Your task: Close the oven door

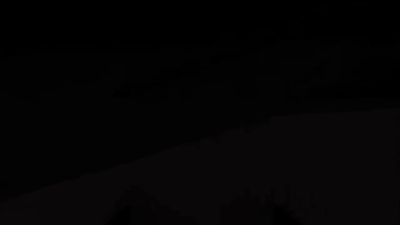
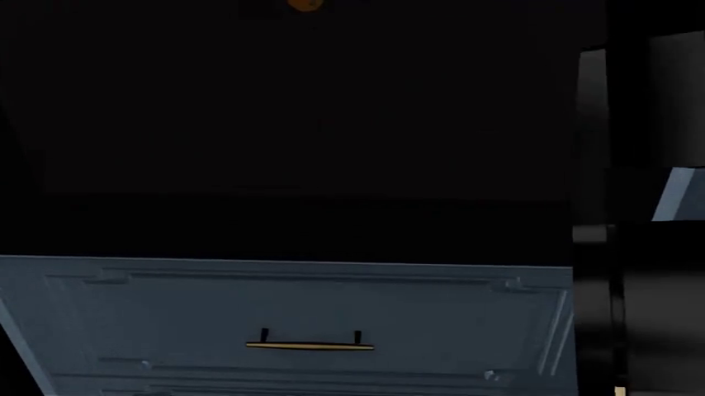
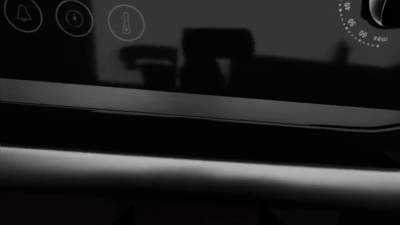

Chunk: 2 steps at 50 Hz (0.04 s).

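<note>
The oven door (image 2: 297,124) fills the upper head view as one flat black surface; whether it is fully shut against the oven I cannot tell. The right wrist view sits very close to the oven front: a glossy pale band (image 3: 187,171) that may be the door's bar handle runs across, with a dark gap and a grey ledge (image 3: 187,103) beyond it. The left wrist view is almost wholly black, with a slightly lighter dark surface (image 1: 300,159). Neither gripper shows in the head view, and in both wrist views the jaws are lost in darkness.
The oven's control panel (image 3: 125,23) carries round icons and a timer knob (image 3: 384,9). Below the oven is a blue-grey drawer front (image 2: 165,313) with a small brass handle (image 2: 309,346). A glossy black upright (image 2: 595,247) and a blue-grey patch (image 2: 683,194) stand at the right.
</note>
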### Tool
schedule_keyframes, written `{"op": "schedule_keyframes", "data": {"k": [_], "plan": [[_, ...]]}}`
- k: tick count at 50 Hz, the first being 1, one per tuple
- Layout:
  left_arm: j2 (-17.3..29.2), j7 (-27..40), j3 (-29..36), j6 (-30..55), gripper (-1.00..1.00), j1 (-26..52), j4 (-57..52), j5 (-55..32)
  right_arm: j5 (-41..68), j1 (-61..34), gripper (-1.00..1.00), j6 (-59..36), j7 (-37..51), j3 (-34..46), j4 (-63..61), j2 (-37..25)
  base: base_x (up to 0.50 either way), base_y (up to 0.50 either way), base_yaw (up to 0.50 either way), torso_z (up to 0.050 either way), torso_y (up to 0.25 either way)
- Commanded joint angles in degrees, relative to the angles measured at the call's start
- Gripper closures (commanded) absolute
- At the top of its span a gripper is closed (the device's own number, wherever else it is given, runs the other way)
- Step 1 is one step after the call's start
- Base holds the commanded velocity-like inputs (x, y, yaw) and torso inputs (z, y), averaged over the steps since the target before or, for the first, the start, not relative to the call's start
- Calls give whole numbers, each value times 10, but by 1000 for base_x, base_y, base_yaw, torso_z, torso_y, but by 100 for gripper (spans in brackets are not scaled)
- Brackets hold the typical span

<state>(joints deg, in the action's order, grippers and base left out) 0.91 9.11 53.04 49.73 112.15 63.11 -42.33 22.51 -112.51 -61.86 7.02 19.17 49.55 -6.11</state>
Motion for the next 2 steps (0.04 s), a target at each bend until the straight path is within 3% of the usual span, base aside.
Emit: {"op": "schedule_keyframes", "data": {"k": [1,2], "plan": [[143,165,-69,62,-100,-48,-242,-166,-139,79,-100,139,-49,-57,28,-22,21,3,7,0,-12],[156,186,-78,78,-100,-57,-287,-181,-131,96,-100,107,-46,-64,-58,-29,24,3,6,0,-12]]}}
